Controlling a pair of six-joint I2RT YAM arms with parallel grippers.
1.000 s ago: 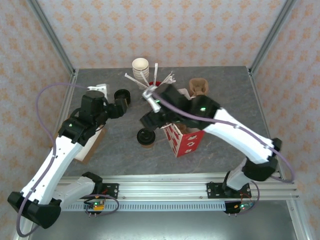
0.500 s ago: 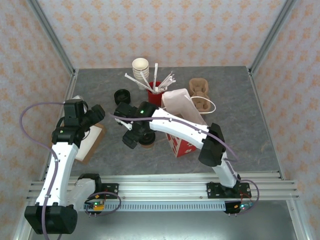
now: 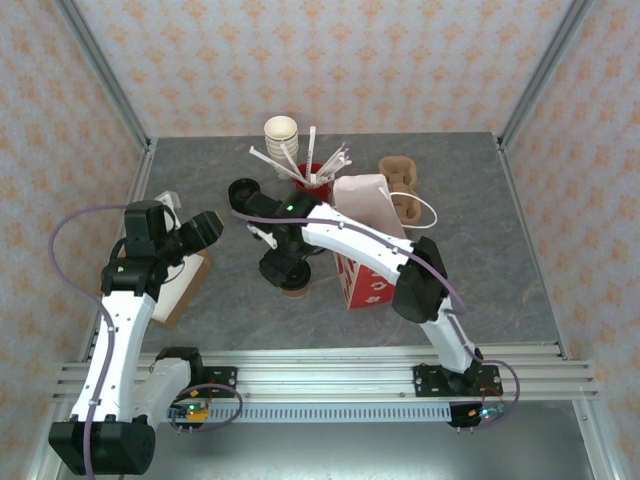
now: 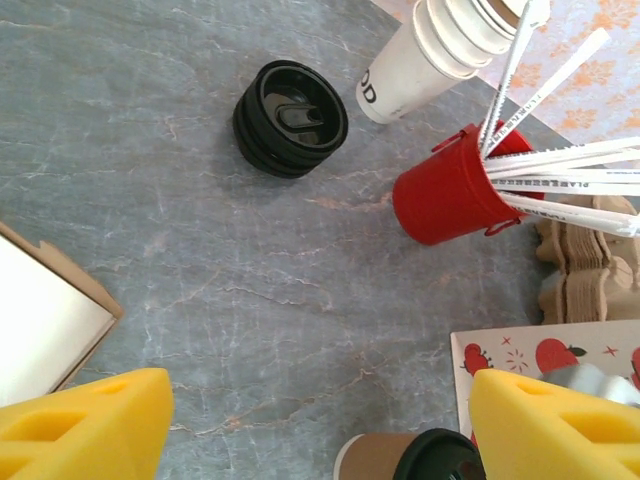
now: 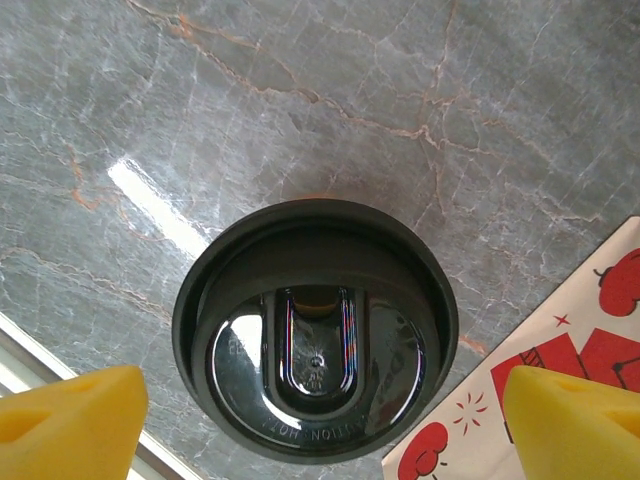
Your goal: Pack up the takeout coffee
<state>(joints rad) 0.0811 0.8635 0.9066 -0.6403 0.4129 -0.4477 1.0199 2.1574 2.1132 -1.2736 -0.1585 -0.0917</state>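
The takeout coffee (image 5: 315,330), a brown paper cup with a black lid, stands on the grey table just left of the red-and-white paper bag (image 3: 365,250). My right gripper (image 5: 320,425) hangs straight above it, open, a yellow finger (image 5: 65,420) off each side of the lid, touching nothing. From above, the gripper (image 3: 283,262) covers most of the cup (image 3: 295,288). My left gripper (image 3: 210,226) hovers open to the left, nothing between its fingers (image 4: 85,425). The cup (image 4: 410,460) shows at the bottom edge of the left wrist view.
A stack of loose black lids (image 4: 290,118) lies at the back left, beside a stack of lidless cups (image 4: 420,55) and a red bucket of straws (image 4: 450,190). Pulp cup carriers (image 3: 400,190) sit behind the bag. A flat white box (image 3: 180,285) lies at left.
The right gripper swung left and settled over the coffee lid, its jaws spreading wider. The left arm drew back to the left side of the table.
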